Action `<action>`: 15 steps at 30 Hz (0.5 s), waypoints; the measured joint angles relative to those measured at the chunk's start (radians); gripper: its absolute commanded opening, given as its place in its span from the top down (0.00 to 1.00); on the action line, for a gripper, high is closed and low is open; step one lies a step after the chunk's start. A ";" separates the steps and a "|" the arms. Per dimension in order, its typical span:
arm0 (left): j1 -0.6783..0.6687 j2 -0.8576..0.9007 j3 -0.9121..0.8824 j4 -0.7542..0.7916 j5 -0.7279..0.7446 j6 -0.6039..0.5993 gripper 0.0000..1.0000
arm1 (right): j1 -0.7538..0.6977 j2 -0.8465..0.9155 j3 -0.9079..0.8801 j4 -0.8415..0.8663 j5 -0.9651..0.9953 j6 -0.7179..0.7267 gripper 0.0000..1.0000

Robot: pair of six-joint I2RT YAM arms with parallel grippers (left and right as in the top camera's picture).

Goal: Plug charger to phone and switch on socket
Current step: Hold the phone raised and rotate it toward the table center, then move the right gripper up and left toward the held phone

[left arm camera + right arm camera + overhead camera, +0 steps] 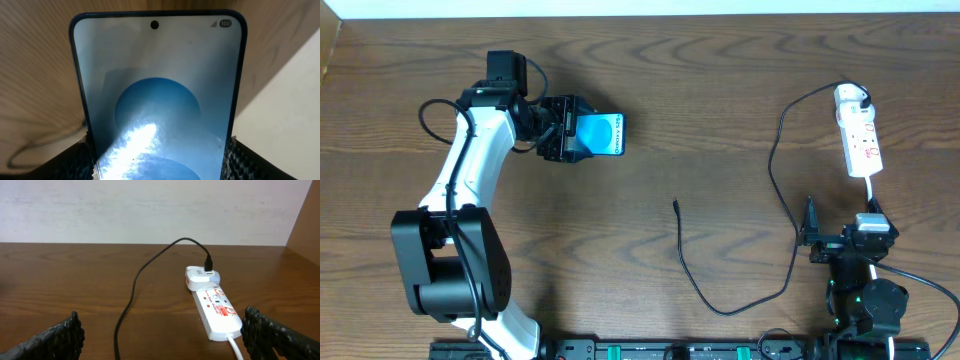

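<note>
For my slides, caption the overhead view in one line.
Left gripper holds the phone; the charger tip lies free; the open right gripper sits near the socket.

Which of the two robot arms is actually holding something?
The left arm's fingers clamp the blue-screened phone; the right arm's fingers stand apart, empty, facing the socket.

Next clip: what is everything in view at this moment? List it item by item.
phone: one, blue screen, left of table's centre, clamped in the left tool
charger: one, black cable, from the white plug to a free tip lying mid-table
white plug: one, white, at the socket's far end
socket: one, white with red marks, far right of table
table: one, brown wood
left tool: one, black, shut on the phone
right tool: one, black, open, empty, facing the socket
</note>
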State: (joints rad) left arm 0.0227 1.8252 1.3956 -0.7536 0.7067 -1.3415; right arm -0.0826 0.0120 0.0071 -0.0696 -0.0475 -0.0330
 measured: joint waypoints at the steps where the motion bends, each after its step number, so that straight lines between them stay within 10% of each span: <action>1: 0.000 0.000 0.000 -0.001 -0.020 0.000 0.93 | 0.000 0.000 0.000 0.000 0.000 0.000 0.01; 15: 0.000 0.000 0.000 -0.002 -0.228 0.000 0.93 | 0.000 0.000 0.000 0.000 0.000 0.000 0.01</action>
State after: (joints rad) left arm 0.0227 1.8252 1.3956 -0.7555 0.4789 -1.3418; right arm -0.0826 0.0120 0.0071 -0.0696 -0.0475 -0.0330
